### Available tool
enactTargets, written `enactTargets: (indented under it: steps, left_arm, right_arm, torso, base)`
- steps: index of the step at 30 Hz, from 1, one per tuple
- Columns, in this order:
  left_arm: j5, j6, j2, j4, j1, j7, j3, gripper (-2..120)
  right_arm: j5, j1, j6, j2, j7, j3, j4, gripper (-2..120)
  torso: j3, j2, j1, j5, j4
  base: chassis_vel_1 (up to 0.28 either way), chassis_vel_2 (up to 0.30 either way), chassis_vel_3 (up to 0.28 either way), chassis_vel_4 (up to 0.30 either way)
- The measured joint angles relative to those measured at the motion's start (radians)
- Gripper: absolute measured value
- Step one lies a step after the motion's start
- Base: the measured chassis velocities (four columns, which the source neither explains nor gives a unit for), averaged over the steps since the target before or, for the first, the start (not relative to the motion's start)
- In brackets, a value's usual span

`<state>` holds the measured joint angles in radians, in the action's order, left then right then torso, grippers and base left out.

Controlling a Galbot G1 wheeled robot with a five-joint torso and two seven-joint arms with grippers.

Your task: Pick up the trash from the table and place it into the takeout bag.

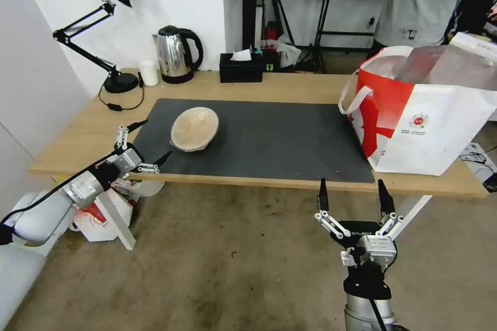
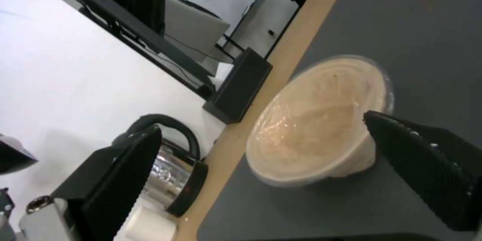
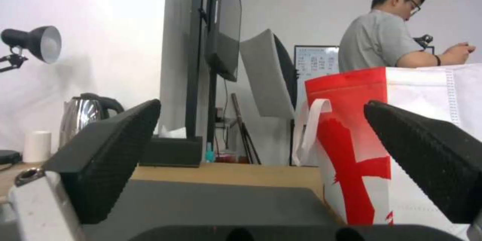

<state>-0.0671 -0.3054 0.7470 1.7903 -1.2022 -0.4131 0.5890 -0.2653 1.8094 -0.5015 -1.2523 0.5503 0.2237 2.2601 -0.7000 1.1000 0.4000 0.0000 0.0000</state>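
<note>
A long light-wood surface (image 1: 290, 88) runs across the room in front of a white wall, with a bare, stained floor below its near edge. A large dark grey mat (image 1: 269, 139) covers most of its middle. At the right end stands the takeout bag (image 1: 429, 114), white and red with a white loop handle and a small round logo, its top open and its foil lining showing; its base rests partly on the mat's right edge.

Along the far edge, from the left, stand a black desk lamp (image 1: 103, 31), a small white cup (image 1: 149, 72), a steel kettle (image 1: 176, 54) and a black tissue box (image 1: 240, 66). On the floor under the left end sits a smaller red-and-white bag (image 1: 101, 217). Nothing lies on the mat between the bowl and the takeout bag.

The one piece of trash on the surface is the shallow beige bowl (image 1: 194, 128), tilted on the left part of the mat, well apart from the takeout bag.

The left tool (image 1: 142, 142) hovers at the near left corner of the mat, its fingers spread wide, just beside the bowl and not touching it; in the left wrist view the bowl (image 2: 316, 120) lies between and beyond the two pads. The right tool (image 1: 353, 194) is held short of the near edge of the surface and higher than its top, in front of the takeout bag, fingers wide and empty.
</note>
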Motion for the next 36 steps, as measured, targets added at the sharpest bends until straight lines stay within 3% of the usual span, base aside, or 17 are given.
enactTargets:
  steps: [12, 23, 36]
  left_arm:
    - [-0.009, 0.027, -0.072, -0.001, 0.060, 0.001, -0.075, 100]
    - [-0.009, 0.027, -0.081, -0.032, 0.087, 0.001, -0.122, 100]
    - [-0.009, 0.025, -0.076, -0.113, 0.178, 0.000, -0.240, 100]
  right_arm:
    - [0.000, 0.000, 0.000, 0.000, 0.000, 0.000, 0.000, 100]
    - [0.000, 0.000, 0.000, 0.000, 0.000, 0.000, 0.000, 100]
    - [0.000, 0.000, 0.000, 0.000, 0.000, 0.000, 0.000, 100]
  torso:
    - [0.000, 0.000, 0.000, 0.0000, 0.0000]
    - [0.000, 0.000, 0.000, 0.0000, 0.0000]
    - [0.000, 0.000, 0.000, 0.0000, 0.0000]
  base:
    - [0.000, 0.000, 0.000, 0.000]
    - [0.000, 0.000, 0.000, 0.000]
    - [0.000, 0.000, 0.000, 0.000]
